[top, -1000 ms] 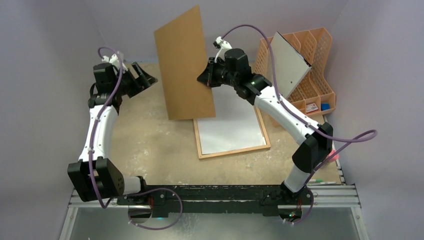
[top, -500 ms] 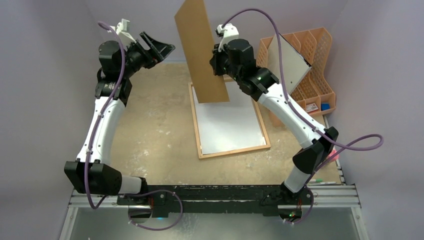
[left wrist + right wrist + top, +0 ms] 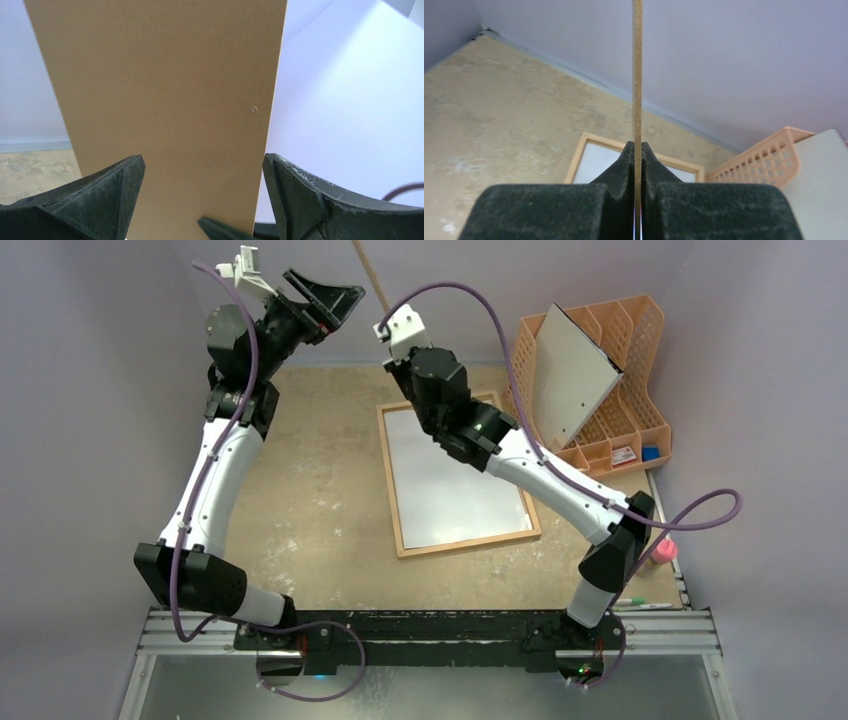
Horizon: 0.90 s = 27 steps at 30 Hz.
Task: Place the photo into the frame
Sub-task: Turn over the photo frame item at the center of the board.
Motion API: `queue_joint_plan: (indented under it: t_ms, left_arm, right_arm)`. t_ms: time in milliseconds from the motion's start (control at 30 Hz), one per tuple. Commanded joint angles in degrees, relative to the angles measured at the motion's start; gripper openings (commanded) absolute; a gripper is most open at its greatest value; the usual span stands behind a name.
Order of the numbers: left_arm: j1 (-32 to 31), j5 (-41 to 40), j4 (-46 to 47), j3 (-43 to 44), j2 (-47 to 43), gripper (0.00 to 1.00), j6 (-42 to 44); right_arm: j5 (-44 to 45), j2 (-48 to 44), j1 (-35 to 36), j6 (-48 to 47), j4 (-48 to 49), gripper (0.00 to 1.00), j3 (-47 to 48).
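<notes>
1. Wood, light and thin, makes up the frame (image 3: pixel 470 541), which lies flat on the table (image 3: pixel 300 500) right of centre, just where it lay a second ago.
2. Within its border sits a white sheet (image 3: pixel 450 495) from rail to rail. No printed side shows, so it looks to be the photo lying face down in the frame.
3. A second ago the brown backing panel (image 3: pixel 368 272) leaned over the frame's far left corner and hid it. The whole frame is now uncovered.
4. The panel has been lifted and turned. It showed its broad brown face to the overhead camera before; now it stands edge-on there, a thin line running out of the top of that view.
5. The right gripper (image 3: pixel 637 150) is clenched on the panel's side edge, one pad on each face, and holds it upright above the frame's far end. That arm has risen and turned since the earlier frame.
6. The left gripper (image 3: pixel 202 165) has risen towards the far wall. Its jaws are spread wide and hold nothing.
7. From the left wrist the panel's broad face fills the space ahead of the fingers; whether they touch it cannot be told.
8. The orange lattice organizer (image 3: pixel 630 340) stands at the far right, with a white-grey board (image 3: pixel 575 370) leaning in it, both unmoved.
</notes>
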Motion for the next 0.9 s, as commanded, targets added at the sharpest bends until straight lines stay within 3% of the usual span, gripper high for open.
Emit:
queue_joint_plan:
  t_ms: [0, 367, 467, 567, 867]
  left_arm:
    - [-0.3, -4.9, 4.7, 0.7, -2.6, 0.94, -2.4]
    - [-0.3, -9.1, 8.3, -2.9, -8.3, 0.95, -3.1]
    - [-0.3, -12.5, 3.1, -0.4, -8.8, 0.93, -1.1]
    - [-0.3, -13.7, -5.1, 3.6, -6.6, 0.88, -0.5]
    - [-0.3, -13.4, -12.7, 6.9, -2.7, 0.64, -0.8]
  right_arm:
    - [12.6, -0.4, 2.9, -12.3, 17.7, 0.0, -1.0]
    - [19.3, 0.4, 6.7, -29.3, 34.6, 0.0, -8.4]
    - [21.1, 0.2, 7.6, -34.7, 40.5, 0.0, -12.2]
    - [22.3, -0.2, 8.4, -40.0, 46.9, 0.0, -15.7]
    - [22.6, 0.1, 9.9, -49.4, 57.2, 0.0, -20.6]
